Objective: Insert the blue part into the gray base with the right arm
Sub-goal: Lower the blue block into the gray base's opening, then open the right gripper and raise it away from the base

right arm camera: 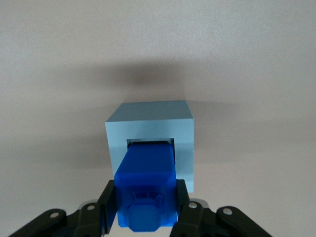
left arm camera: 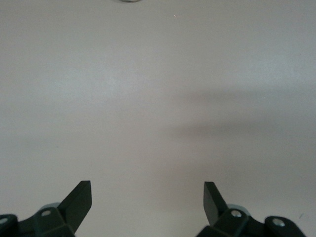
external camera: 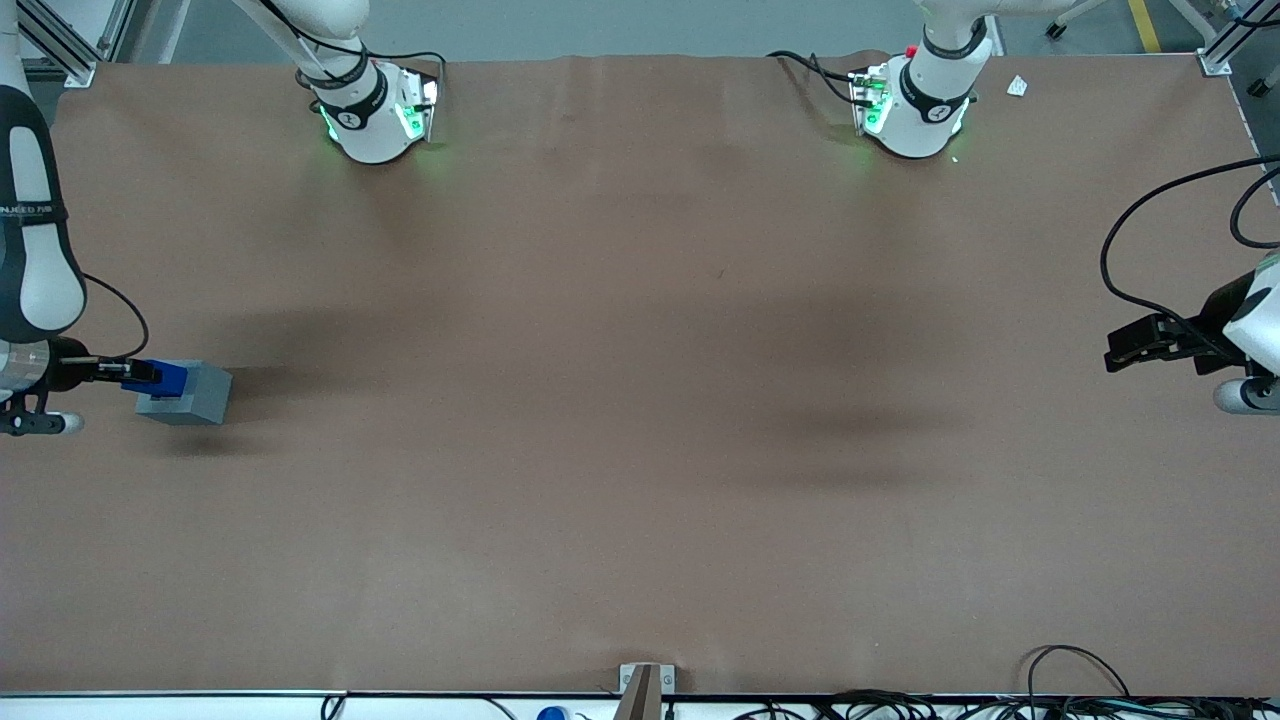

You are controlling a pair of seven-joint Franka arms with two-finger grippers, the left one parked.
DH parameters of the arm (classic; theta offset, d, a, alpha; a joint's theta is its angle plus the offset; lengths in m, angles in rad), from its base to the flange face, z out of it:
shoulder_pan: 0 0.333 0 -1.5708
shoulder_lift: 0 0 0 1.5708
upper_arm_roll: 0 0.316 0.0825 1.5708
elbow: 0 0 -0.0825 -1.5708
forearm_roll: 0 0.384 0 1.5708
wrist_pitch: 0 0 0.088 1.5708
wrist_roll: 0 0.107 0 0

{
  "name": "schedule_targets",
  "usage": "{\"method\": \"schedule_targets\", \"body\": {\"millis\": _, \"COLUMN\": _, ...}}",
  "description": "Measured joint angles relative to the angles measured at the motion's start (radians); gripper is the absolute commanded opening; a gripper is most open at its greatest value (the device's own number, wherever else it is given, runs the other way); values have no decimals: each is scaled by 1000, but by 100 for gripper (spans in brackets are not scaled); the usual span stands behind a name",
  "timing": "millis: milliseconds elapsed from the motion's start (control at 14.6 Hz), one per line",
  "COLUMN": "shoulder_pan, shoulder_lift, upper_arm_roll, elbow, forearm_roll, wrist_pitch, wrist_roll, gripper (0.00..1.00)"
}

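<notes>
We can only partly read white lettering, roughly "NJEED", on the black band of the right arm [external camera: 30, 210], above the gripper [external camera: 125, 372].

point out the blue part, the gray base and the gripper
blue part [right arm camera: 147, 170]: right wrist view, its upper face
gray base [external camera: 205, 392]: front view, its side face
gripper [external camera: 128, 372]: front view, between its fingertips, shut on the blue part at the base

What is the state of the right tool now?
Right tool: closed on the blue part, directly above the gray base, with the part's end in its recess.
</notes>
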Motion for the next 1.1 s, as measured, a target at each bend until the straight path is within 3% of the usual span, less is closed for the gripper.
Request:
{"method": "schedule_targets", "body": {"millis": 412, "shoulder_pan": 0, "shoulder_lift": 17, "upper_arm_roll": 0, "elbow": 12, "forearm_roll": -1, "wrist_pitch": 25, "wrist_roll": 0, "gripper": 13}}
{"method": "schedule_targets", "body": {"millis": 480, "shoulder_pan": -1, "shoulder_lift": 20, "upper_arm_roll": 0, "elbow": 12, "forearm_roll": -1, "wrist_pitch": 26, "wrist_roll": 0, "gripper": 21}}
{"method": "schedule_targets", "body": {"millis": 549, "shoulder_pan": -1, "shoulder_lift": 25, "upper_arm_roll": 0, "elbow": 13, "forearm_roll": -1, "wrist_pitch": 27, "wrist_roll": 1, "gripper": 45}}
{"method": "schedule_targets", "body": {"millis": 686, "shoulder_pan": -1, "shoulder_lift": 28, "upper_arm_roll": -1, "elbow": 18, "forearm_roll": -1, "wrist_pitch": 26, "wrist_roll": 3, "gripper": 68}}
{"method": "schedule_targets", "body": {"millis": 824, "shoulder_pan": -2, "shoulder_lift": 32, "upper_arm_roll": -1, "elbow": 19, "forearm_roll": -1, "wrist_pitch": 26, "wrist_roll": 4, "gripper": 100}}
{"method": "schedule_targets", "body": {"millis": 1098, "shoulder_pan": -2, "shoulder_lift": 38, "upper_arm_roll": -1, "elbow": 19, "forearm_roll": -1, "wrist_pitch": 23, "wrist_roll": 8, "gripper": 100}}
